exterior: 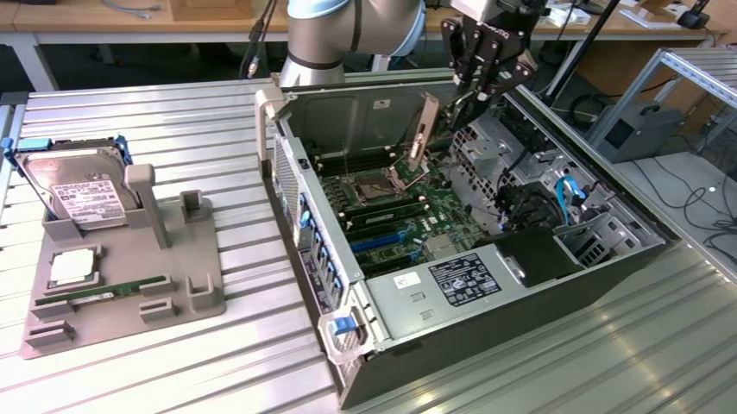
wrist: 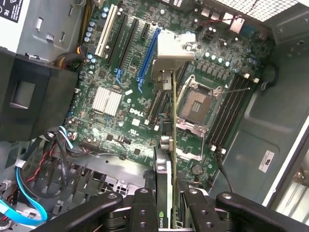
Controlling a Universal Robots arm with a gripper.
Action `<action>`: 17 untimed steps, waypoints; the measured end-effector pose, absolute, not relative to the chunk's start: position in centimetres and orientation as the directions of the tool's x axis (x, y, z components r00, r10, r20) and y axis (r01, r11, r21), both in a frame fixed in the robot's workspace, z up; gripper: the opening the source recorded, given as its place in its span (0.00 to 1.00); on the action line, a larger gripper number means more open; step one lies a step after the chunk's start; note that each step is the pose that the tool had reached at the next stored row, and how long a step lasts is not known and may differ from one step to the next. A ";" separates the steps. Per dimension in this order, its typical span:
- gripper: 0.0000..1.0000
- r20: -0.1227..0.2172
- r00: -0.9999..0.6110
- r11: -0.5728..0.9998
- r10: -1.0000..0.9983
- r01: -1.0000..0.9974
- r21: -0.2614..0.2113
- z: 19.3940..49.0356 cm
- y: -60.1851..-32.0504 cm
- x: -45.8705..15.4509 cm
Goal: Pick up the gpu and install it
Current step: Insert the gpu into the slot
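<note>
The gpu hangs upright as a thin card over the far part of the open computer case, above the motherboard. My gripper is shut on it from above. In the wrist view the gpu runs edge-on between my gripper fingers, its silvery bracket at the far end. The card floats over the board between the long blue slot and the processor socket. I cannot tell whether its lower edge touches a slot.
A grey fixture on the exterior view's left holds a hard drive and a green memory stick. Inside the case are a power supply, drive cages and blue cables. The case walls stand close around the card.
</note>
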State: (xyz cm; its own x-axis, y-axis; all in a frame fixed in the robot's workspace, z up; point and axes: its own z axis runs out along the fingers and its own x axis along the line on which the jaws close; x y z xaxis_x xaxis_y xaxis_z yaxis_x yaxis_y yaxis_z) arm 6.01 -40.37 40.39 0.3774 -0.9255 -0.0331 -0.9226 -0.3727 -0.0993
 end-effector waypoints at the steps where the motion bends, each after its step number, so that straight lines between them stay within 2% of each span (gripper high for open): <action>1: 0.27 -0.033 0.386 -0.381 -0.922 -0.919 -0.099 40.4 -40.4 6.0; 17: 0.27 -0.033 0.541 -0.536 -0.840 -0.839 -0.099 40.4 -40.4 6.0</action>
State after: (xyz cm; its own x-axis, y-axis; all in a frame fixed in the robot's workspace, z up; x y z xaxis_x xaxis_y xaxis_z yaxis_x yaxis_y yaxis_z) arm 6.02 -40.37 40.35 0.5409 -0.8405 -0.0330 -0.8385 -0.5357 -0.0993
